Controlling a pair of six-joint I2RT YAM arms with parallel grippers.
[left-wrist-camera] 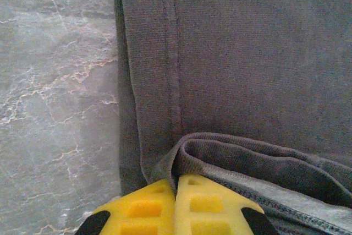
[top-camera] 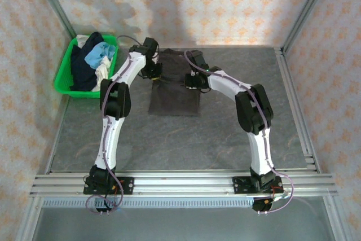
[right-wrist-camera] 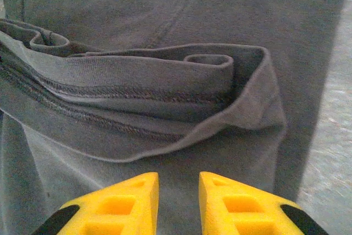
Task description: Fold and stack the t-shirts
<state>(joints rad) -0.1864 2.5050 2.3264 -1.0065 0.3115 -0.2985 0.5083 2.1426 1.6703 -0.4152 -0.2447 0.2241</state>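
Near the tabletop's [top-camera: 186, 139] far edge, left hand [left-wrist-camera: 176, 180] clenched on the dark brown-grey cloth t-shirt [top-camera: 175, 97]; right hand [right-wrist-camera: 179, 175] released above it.

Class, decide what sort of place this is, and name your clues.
Likely a robot test cell: two arms bolted to a metal rail, framed patterned walls, a dark t-shirt on the table.

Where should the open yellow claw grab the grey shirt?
Probably the raised hem fold of the grey shirt, with the right gripper coming straight forward: that fold stands up off the flat cloth, directly ahead of its open jaws.
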